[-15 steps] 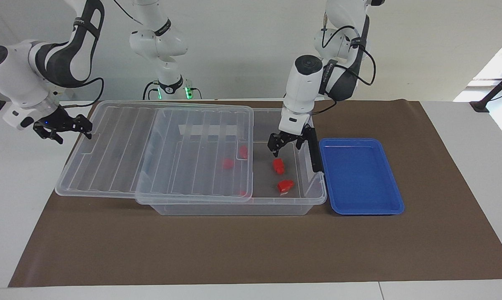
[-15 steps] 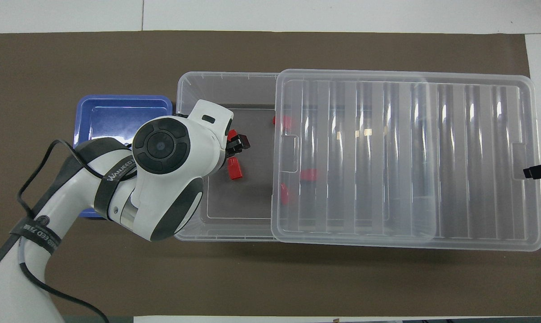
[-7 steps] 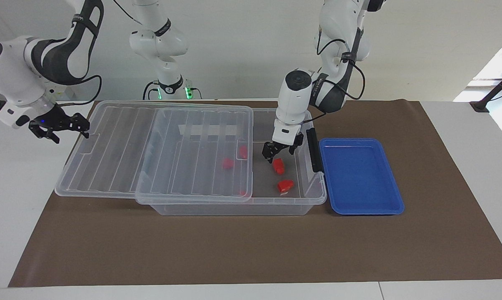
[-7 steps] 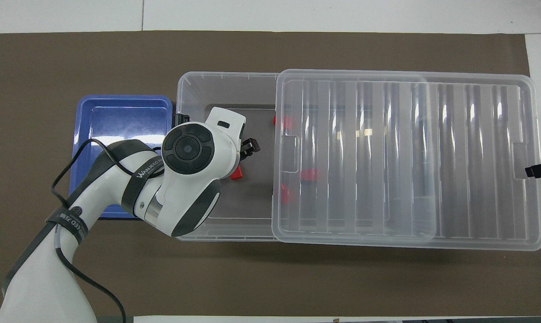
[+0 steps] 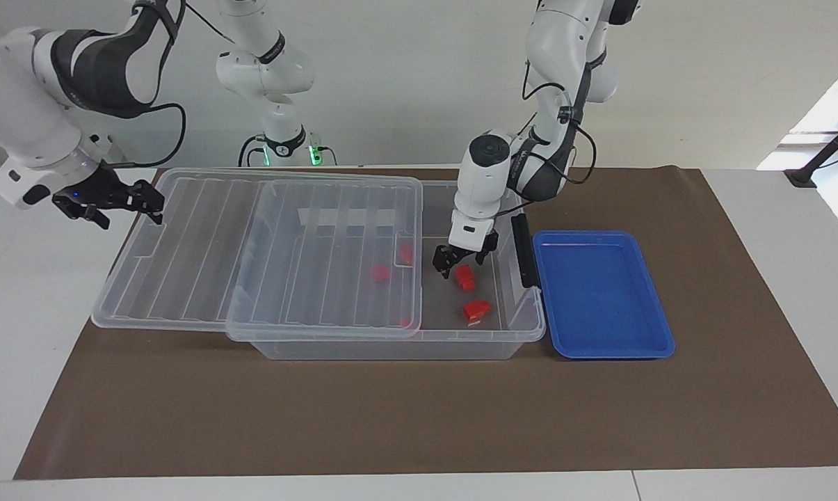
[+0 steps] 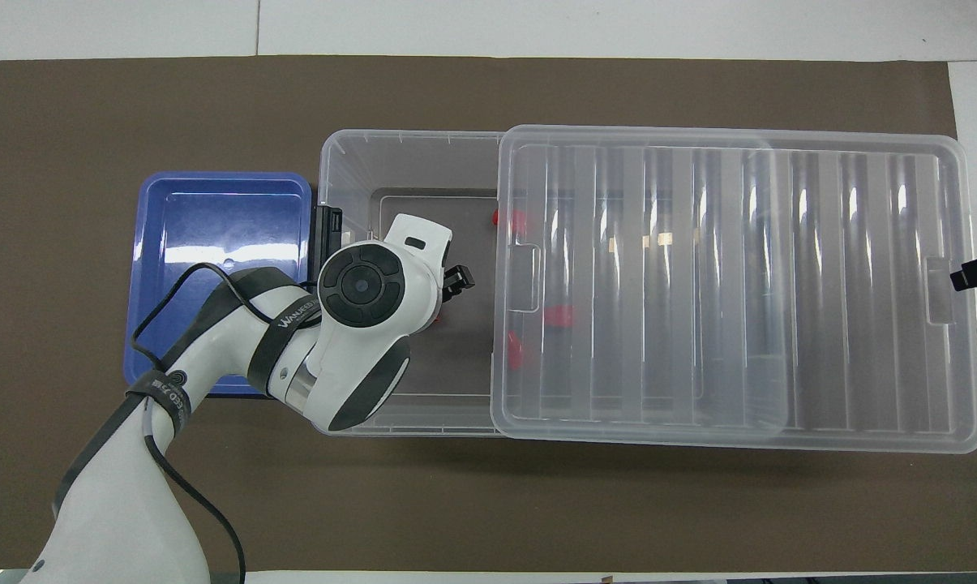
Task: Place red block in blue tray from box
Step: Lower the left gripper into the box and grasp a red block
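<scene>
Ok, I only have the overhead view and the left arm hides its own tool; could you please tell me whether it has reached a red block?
Observer: Yes. The left tool is down inside the box, open and straddling the red block, not yet shut on it.
Operator: Thank you. Is another block hidden under the arm?
Observer: One. A second red block lies in the uncovered end, farther from the robots than the first.
Operator: And where is the right tool?
Observer: The right tool is moving in the air by the lid, at its edge toward the right arm's end of the table.
</scene>
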